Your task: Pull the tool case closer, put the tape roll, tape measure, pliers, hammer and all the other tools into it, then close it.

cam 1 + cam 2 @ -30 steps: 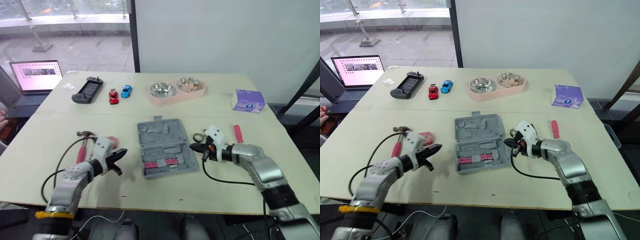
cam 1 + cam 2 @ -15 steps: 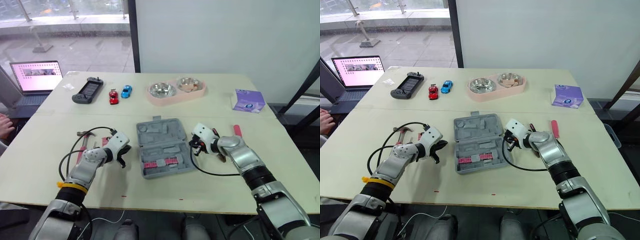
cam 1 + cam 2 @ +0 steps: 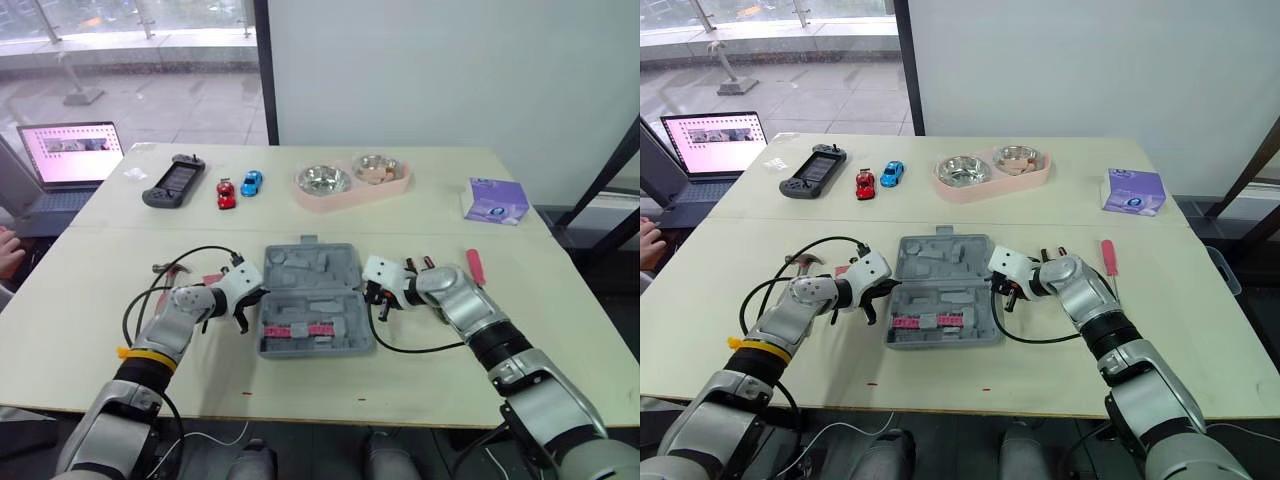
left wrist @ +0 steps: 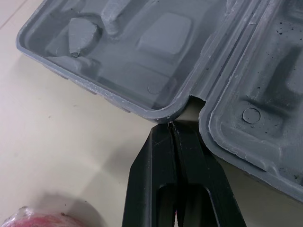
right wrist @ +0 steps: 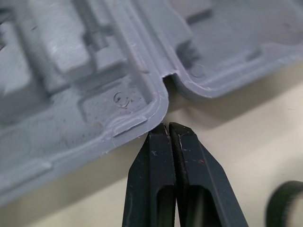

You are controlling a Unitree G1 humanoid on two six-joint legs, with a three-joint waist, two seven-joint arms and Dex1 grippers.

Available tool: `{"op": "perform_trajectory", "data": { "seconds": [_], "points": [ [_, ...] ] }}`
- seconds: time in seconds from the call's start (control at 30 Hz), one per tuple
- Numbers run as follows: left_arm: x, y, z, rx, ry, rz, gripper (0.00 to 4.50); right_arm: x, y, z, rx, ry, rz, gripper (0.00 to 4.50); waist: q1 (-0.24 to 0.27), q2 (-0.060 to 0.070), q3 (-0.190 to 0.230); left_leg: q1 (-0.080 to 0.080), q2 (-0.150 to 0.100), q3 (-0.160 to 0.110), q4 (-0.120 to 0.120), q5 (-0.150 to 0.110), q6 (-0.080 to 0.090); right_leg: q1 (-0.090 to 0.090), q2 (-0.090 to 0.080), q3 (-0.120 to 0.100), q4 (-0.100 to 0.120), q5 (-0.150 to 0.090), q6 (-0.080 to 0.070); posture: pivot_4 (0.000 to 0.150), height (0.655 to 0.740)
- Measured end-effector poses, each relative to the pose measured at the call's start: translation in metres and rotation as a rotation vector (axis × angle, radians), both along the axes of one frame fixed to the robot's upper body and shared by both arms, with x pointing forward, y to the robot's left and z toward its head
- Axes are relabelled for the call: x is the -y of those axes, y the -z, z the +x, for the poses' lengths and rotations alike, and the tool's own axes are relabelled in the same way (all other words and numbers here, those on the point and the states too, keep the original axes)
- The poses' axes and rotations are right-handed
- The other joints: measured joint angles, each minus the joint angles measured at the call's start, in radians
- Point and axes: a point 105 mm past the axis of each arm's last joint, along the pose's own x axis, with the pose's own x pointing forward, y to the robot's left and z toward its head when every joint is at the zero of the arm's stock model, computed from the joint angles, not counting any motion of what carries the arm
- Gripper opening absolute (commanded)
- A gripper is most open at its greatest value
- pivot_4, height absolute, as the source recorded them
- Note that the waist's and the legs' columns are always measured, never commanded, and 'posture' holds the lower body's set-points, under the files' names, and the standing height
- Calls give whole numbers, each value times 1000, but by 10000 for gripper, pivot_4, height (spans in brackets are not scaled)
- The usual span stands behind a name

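Observation:
The grey tool case [image 3: 312, 297] lies open and flat in the middle of the table, with a pink bit strip [image 3: 295, 330] in its near half. My left gripper [image 4: 173, 125] is shut, its tip against the hinge notch on the case's left side. My right gripper [image 5: 169, 125] is shut too, its tip touching the hinge notch on the right side. The hammer [image 3: 164, 268] lies left of my left arm, with a pink-red object [image 4: 28, 218] close to that gripper. A red screwdriver [image 3: 475, 266] and red-handled pliers [image 3: 426, 263] lie right of the case. The dark tape roll [image 5: 284, 203] sits by my right gripper.
A pink double bowl [image 3: 352, 180], a game controller [image 3: 173, 182] and two toy cars [image 3: 238, 188] stand along the far side. A purple tissue pack [image 3: 497, 201] is at the far right. A laptop [image 3: 65, 155] and a person's hand [image 3: 6, 243] are at the left.
Both grippers have closed in on the case's two hinge ends. The case has shifted left and turned square to the table's front edge.

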Motion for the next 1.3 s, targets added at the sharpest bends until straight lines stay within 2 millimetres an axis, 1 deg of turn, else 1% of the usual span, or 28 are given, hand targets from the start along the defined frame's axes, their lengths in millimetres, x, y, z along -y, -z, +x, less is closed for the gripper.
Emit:
{"op": "perform_trajectory", "data": {
  "seconds": [0.13, 0.2, 0.33, 0.77, 0.87, 1.0, 1.3],
  "points": [
    [0, 2, -13, -26, 64, 2, 683, 2, -1, -2, -3, -24, -26, 1019, 0, 0, 0, 2, 0, 0, -6, 0, 0, -1, 0, 0, 0, 0, 0, 1500, 7400],
    [2, 3, -16, -26, 77, -1, 683, 4, 0, 0, 15, -24, -47, 1019, 1, 1, 0, 2, 0, 0, -6, 0, 0, -1, 0, 0, 0, -1, 1, 1500, 7400],
    [4, 4, -17, -25, 85, -4, 683, 5, -5, 5, 52, -42, -76, 1019, 3, 1, 0, 2, 0, 0, -6, 0, 0, -1, 0, 0, -1, -1, 1, 1500, 7400],
    [7, 3, -18, -20, 98, 6, 683, 2, -6, 0, 35, -94, -104, 1019, 4, 1, 0, 2, 0, 0, -6, 0, 0, -1, 0, 0, -1, 0, 1, 1500, 7400],
    [12, 5, -24, -19, 115, 4, 683, 4, -3, -10, 16, -95, -106, 1019, 4, 1, 0, 2, 0, 0, -7, 0, 0, -1, 0, 0, -1, -1, 2, 1500, 7400],
    [17, 9, -39, -26, 134, -3, 683, 8, 2, -30, -14, -86, -104, 1019, 6, 2, -1, 1, 0, 0, -7, 0, 0, 0, -1, -1, -1, -3, 4, 1500, 7400],
    [16, 18, -80, -62, 168, 16, 683, 13, 14, -84, -102, -53, -85, 1019, 4, 3, -2, 2, 0, 0, -7, 0, -1, 0, -1, -1, -1, -8, 4, 1500, 7400]
  ]
}}
